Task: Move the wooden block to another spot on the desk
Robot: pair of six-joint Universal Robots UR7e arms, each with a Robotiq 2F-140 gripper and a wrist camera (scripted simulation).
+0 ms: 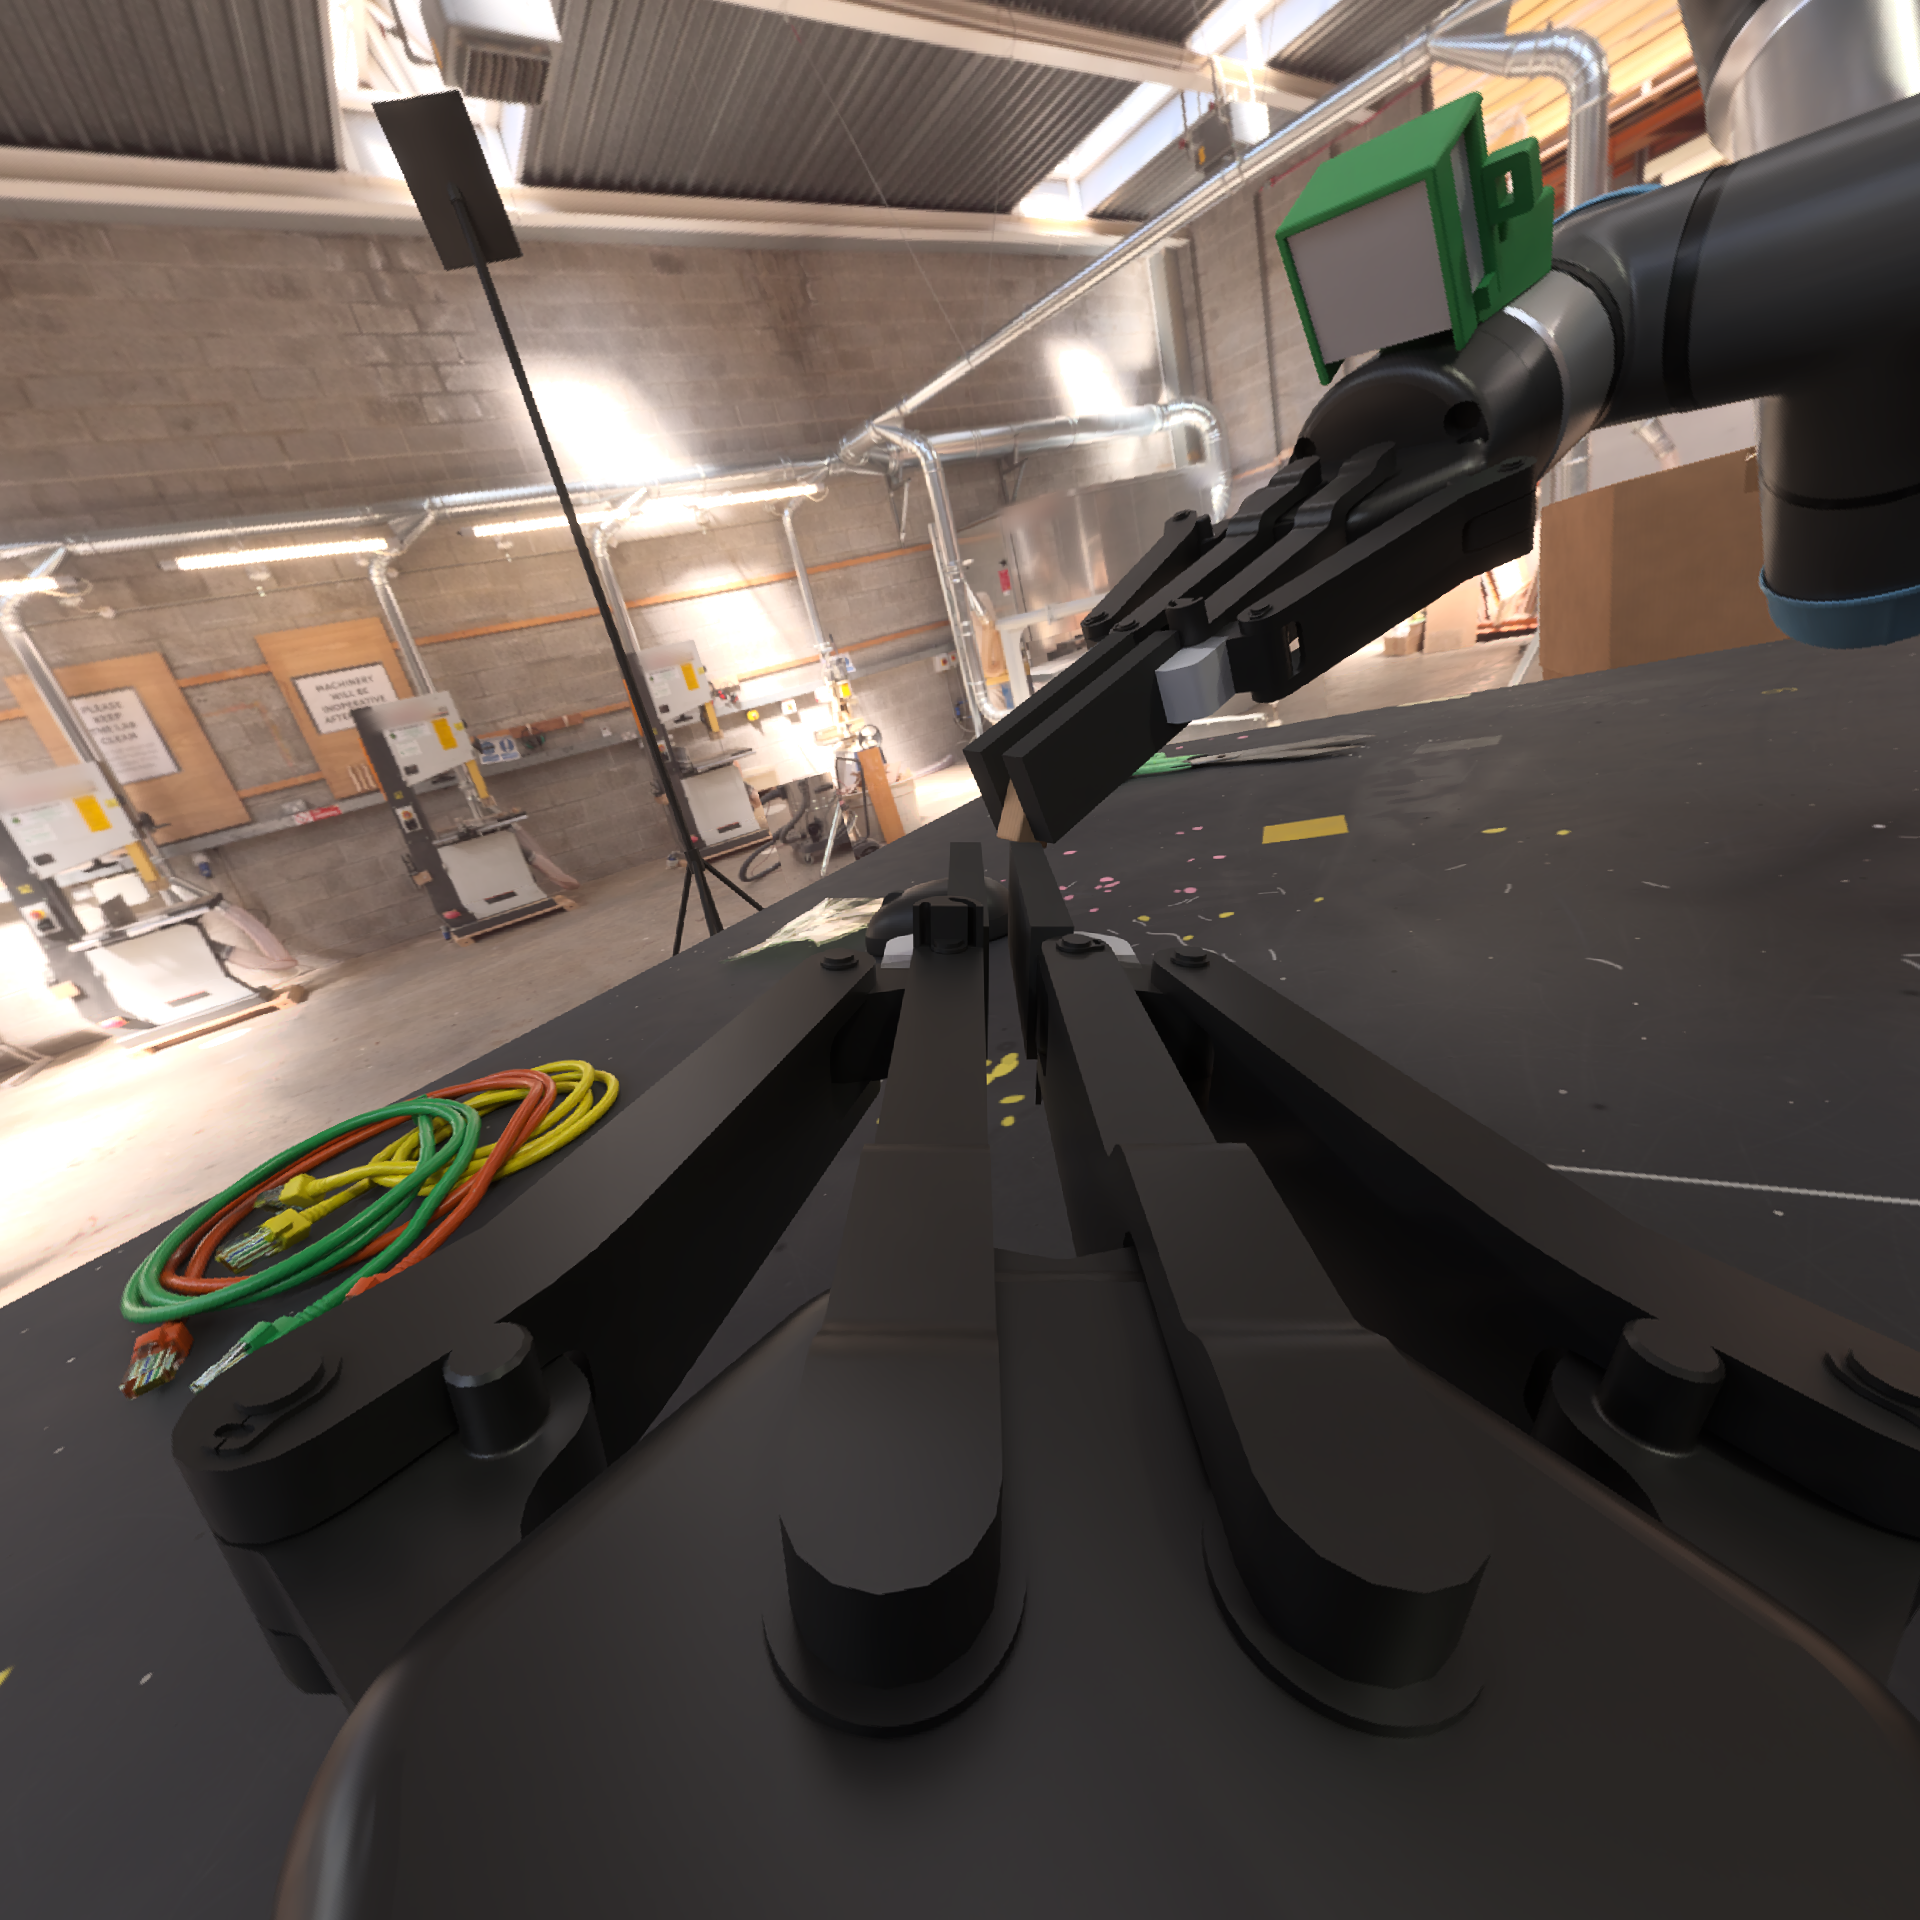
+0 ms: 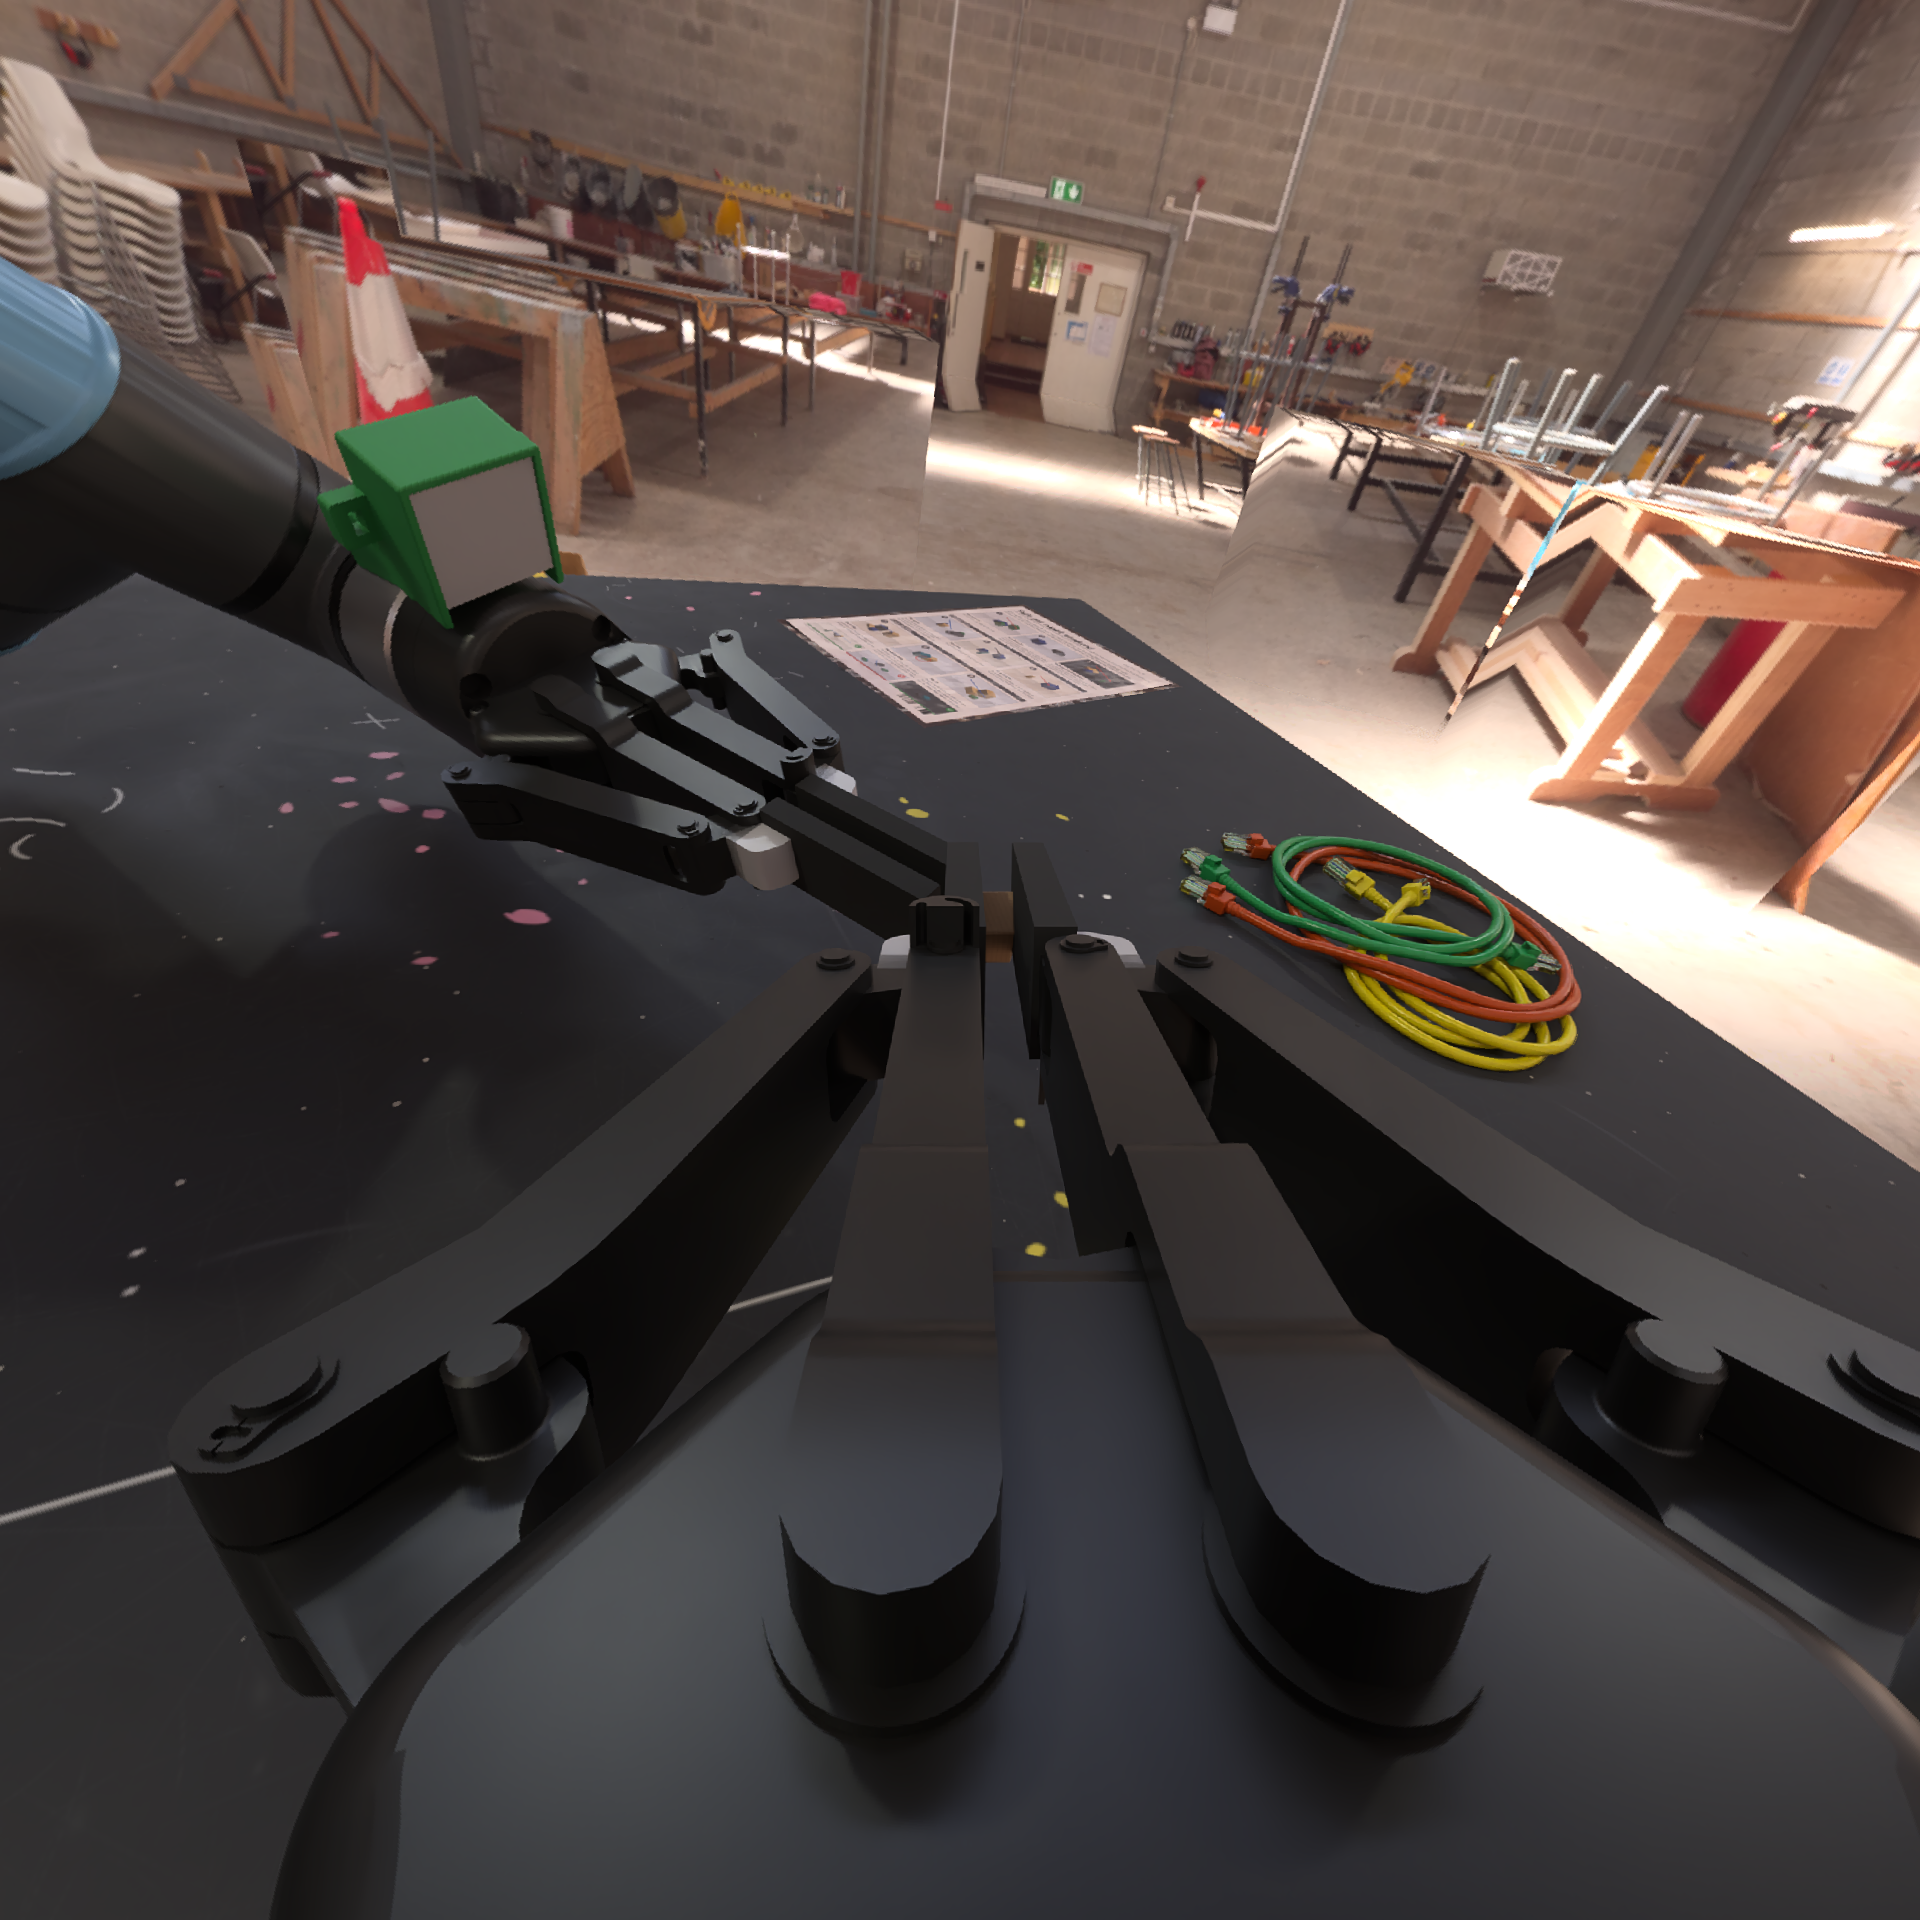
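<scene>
The wooden block (image 2: 1000,916) is a small tan piece pinched between the pads of my right gripper (image 2: 995,878); most of it is hidden. In the left wrist view the right gripper (image 1: 1023,795) reaches down from the upper right with a sliver of the block (image 1: 1012,827) poking out of its tips. My left gripper (image 1: 995,875) points at those tips from close by. Its fingers stand a narrow gap apart with nothing between them. In the right wrist view the left gripper (image 2: 899,868) comes in from the left, its tips beside my right gripper's left finger.
A coil of green, orange and yellow cables (image 1: 384,1195) lies near the dark desk's edge (image 2: 1403,940). A printed sheet (image 2: 977,660) lies at the far edge. A green-handled flat tool (image 1: 1242,756) and a yellow patch (image 1: 1304,829) lie beyond the right gripper.
</scene>
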